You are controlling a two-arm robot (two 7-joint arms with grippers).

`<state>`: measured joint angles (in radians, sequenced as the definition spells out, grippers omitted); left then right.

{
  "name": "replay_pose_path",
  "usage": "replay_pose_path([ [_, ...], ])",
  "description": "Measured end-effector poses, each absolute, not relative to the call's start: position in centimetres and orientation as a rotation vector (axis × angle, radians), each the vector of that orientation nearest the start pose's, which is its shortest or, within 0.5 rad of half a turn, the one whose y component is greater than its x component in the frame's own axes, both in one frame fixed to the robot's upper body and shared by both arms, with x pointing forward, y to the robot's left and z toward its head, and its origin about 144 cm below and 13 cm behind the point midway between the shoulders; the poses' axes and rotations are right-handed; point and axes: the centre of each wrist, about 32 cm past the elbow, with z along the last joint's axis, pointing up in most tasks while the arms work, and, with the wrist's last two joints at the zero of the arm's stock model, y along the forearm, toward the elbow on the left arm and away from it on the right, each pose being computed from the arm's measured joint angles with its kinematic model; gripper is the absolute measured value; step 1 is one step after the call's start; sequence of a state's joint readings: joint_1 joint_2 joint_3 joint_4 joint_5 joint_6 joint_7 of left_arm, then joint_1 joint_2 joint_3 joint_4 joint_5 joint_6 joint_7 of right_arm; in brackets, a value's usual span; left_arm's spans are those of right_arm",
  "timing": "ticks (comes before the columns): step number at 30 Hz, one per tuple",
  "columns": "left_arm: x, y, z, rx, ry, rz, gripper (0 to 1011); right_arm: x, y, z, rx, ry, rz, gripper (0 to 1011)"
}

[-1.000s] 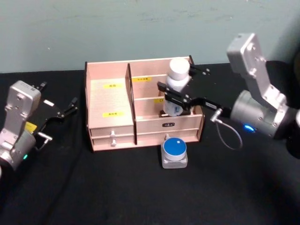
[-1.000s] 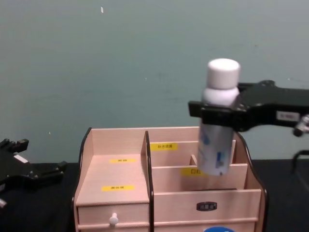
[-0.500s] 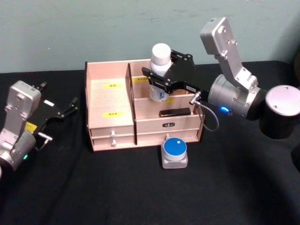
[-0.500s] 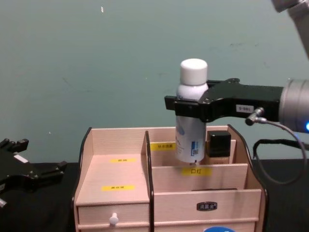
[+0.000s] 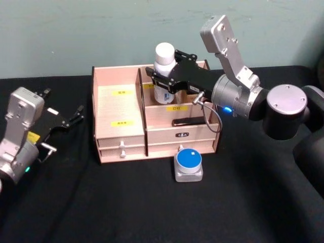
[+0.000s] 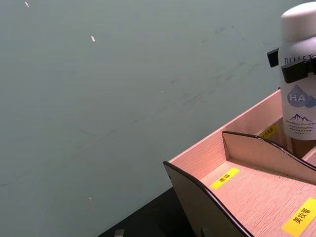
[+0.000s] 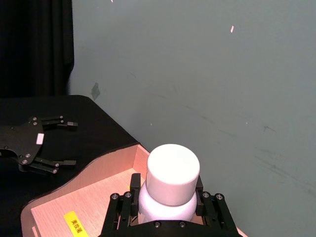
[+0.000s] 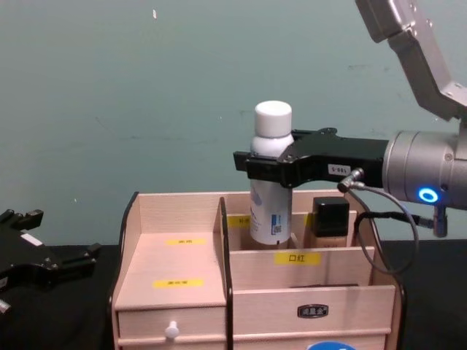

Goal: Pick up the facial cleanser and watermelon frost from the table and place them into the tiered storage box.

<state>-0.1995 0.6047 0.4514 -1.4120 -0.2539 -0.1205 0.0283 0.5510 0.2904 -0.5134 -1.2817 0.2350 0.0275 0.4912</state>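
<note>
Two bottles (image 8: pixel 272 120) (image 8: pixel 330 216); one jar (image 5: pixel 188 159); one box (image 5: pixel 119 136)

Head looks down, chest level; both share the tiered storage box (image 5: pixel 109 107).

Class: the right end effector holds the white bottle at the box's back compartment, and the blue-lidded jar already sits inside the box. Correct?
The head view shows the watermelon frost on the table in front of the tiered storage box, not inside. The right end effector holds the facial cleanser.
</note>
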Motion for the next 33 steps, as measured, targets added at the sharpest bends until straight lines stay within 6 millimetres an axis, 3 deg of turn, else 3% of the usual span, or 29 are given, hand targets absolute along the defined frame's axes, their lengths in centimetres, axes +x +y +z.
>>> replay_pose_path([
  [17,48.9,31.0,114.0,0.305,-0.285,1.248,1010,59.0,-19.1,122.4,-0.16,-0.212,-0.721,615],
  [33,48.9,31.0,114.0,0.304,-0.285,1.248,1010,59.3,-18.9,120.8,-0.179,-0.178,-0.708,615],
])
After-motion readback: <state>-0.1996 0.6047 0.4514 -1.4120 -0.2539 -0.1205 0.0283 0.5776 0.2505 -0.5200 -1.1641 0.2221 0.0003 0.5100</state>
